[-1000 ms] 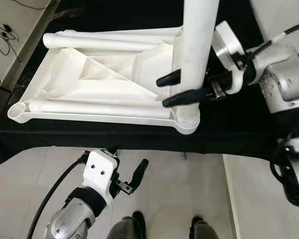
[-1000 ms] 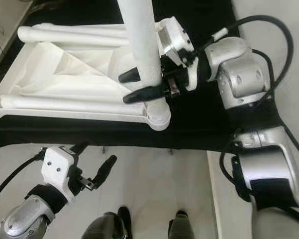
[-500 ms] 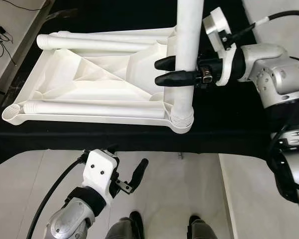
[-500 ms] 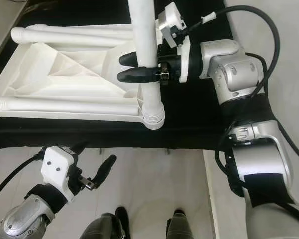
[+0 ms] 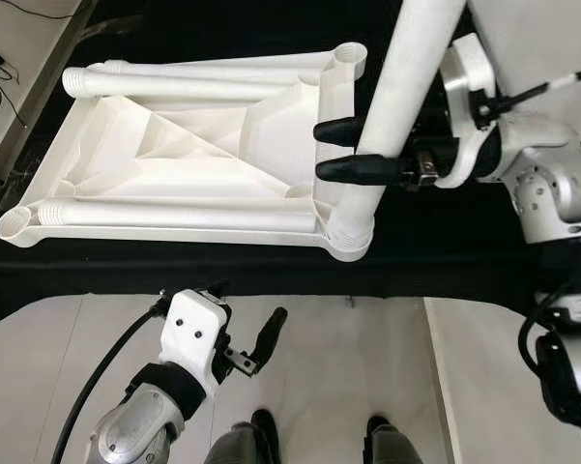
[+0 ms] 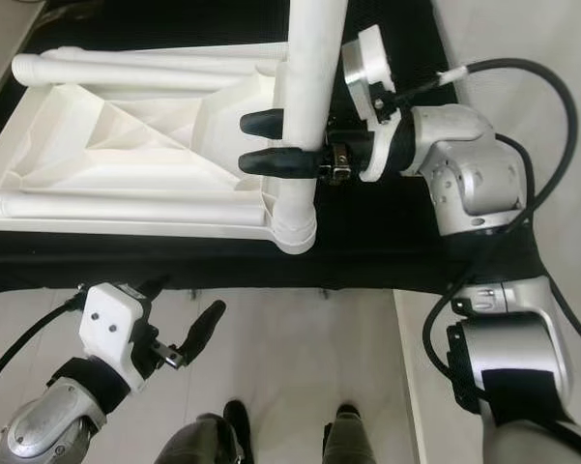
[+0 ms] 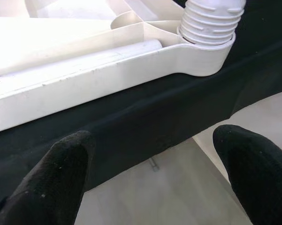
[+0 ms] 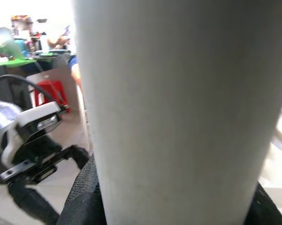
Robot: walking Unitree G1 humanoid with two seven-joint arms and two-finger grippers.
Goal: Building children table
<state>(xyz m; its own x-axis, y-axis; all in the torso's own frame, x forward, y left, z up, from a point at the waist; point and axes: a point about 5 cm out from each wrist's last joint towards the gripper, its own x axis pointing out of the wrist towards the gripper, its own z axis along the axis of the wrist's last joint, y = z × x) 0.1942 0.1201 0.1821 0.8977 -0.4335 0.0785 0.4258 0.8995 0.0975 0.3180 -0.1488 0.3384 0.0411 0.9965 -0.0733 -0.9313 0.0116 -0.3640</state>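
A white plastic table top point(image 5: 174, 145) lies upside down on a black-covered table point(image 5: 445, 242). One white leg point(image 5: 392, 106) stands in the near right corner socket point(image 5: 346, 232), its top leaning to the right. My right gripper point(image 5: 321, 152) is shut on this leg about halfway up, and the leg point(image 8: 178, 117) looms close in the right wrist view. The leg's ribbed end point(image 7: 211, 21) sits in the socket. My left gripper point(image 5: 246, 307) hangs open below the table's front edge, holding nothing.
Three more white legs lie along the table top, two at its far edge point(image 5: 193, 72) and one at its near edge point(image 5: 174, 211). Pale floor lies in front of the table, with my feet point(image 5: 261, 425) on it. Cables point(image 5: 0, 68) trail at far left.
The leg in my right gripper has tipped from upright to leaning right, and the gripper has shifted a little right with it. My left arm has not moved.
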